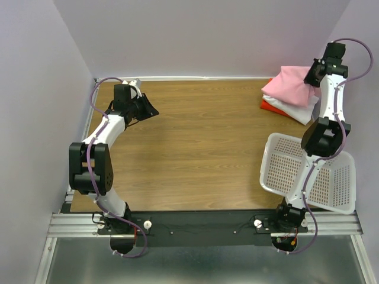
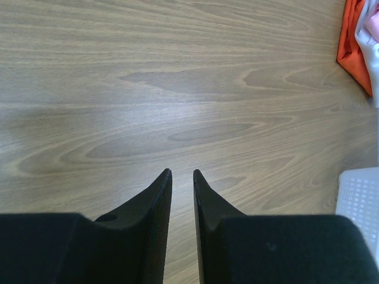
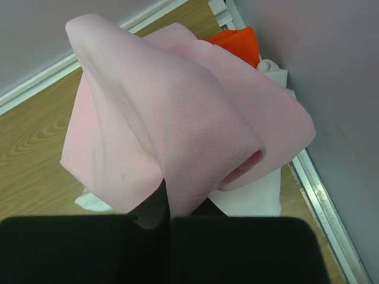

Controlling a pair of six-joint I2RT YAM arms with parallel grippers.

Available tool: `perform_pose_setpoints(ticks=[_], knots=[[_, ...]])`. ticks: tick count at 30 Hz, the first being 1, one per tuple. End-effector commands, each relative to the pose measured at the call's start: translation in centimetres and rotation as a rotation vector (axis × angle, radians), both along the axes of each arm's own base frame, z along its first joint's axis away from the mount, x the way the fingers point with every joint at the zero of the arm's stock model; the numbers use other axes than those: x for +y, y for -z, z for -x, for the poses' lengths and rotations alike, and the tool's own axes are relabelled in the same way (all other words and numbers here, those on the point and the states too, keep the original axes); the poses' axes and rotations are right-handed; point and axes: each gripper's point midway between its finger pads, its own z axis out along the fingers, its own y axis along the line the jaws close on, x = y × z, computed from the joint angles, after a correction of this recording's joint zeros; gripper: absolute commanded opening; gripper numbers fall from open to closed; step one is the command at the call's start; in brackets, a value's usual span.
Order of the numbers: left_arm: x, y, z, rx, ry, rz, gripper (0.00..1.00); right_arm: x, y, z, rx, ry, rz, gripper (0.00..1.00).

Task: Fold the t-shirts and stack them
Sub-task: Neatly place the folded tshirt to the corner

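Note:
The light pink t-shirt (image 1: 289, 86) lies bunched on top of a pile at the table's far right corner. Under it are the white t-shirt (image 1: 301, 110) and the orange-red t-shirt (image 1: 265, 105). My right gripper (image 1: 312, 77) is over the pile's right side, shut on a fold of the pink t-shirt (image 3: 177, 118). In the right wrist view the cloth drapes over its fingertips (image 3: 167, 189), with the white t-shirt (image 3: 251, 201) and the orange-red t-shirt (image 3: 237, 41) beneath. My left gripper (image 1: 148, 109) is at the far left, empty, its jaws a narrow gap apart (image 2: 181, 173) over bare wood.
A white perforated basket (image 1: 284, 171) rests tilted at the near right, over the table edge, around the right arm. Its corner shows in the left wrist view (image 2: 361, 201), as does the orange-red t-shirt's edge (image 2: 354, 41). Walls close in at the back and both sides.

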Motion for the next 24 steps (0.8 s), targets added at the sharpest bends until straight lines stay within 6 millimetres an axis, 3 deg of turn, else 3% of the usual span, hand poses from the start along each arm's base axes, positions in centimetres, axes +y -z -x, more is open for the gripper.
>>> perform_pose_setpoints(ticks=[1, 10, 24], knots=[[-0.4, -0.4, -0.6, -0.014, 0.015, -0.003, 0.29, -0.6, -2.4, 0.6, -0.049, -0.008, 0.016, 0.01], [-0.8, -0.5, -0.6, -0.013, 0.027, -0.009, 0.29, -2.0, 1.5, 1.2, 0.051, 0.029, 0.052, 0.02], [-0.6, -0.5, -0.4, -0.006, 0.039, -0.036, 0.29, -4.7, 4.7, 1.9, 0.151, 0.116, 0.153, 0.04]])
